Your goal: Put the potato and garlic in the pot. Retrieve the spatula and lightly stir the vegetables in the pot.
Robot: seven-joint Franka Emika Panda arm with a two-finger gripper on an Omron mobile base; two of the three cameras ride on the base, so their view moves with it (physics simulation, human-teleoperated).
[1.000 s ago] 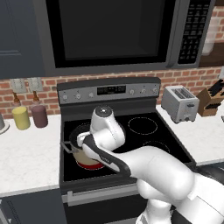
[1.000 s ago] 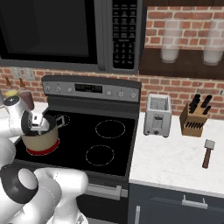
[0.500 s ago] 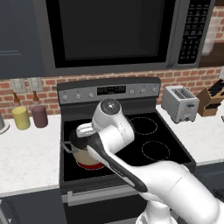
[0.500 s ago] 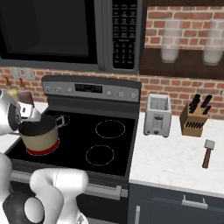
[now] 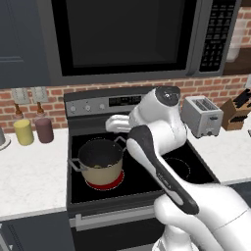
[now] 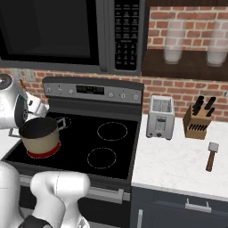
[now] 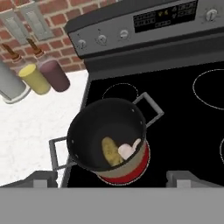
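— Where are the vegetables?

— Both in the pot [image 7: 107, 140]. From the hand view the potato [image 7: 111, 152] lies on the dark bottom, and the garlic [image 7: 128, 149] sits right against it, touching.

— And the pot itself?

— On the front left burner of the stove [image 5: 142, 176], on the red glowing ring [image 5: 105, 182]. One grey loop handle points toward the white counter, the other toward the back of the cooktop.

— What's the pincer doing?

— The gripper [image 7: 109, 177] hangs above the pot, looking down into it. I see a grey tip at each lower corner of the hand view, wide apart, nothing between them.

— The spatula?

— Over on the right counter [image 6: 178, 164], well away from the stove. The spatula [image 6: 211, 156] lies flat just in front of the knife block [image 6: 198, 120], with the toaster [image 6: 160, 117] between it and the cooktop.

— Anything on the other side?

— A yellow canister [image 5: 23, 132] and a maroon canister [image 5: 44, 130] stand side by side against the brick wall.
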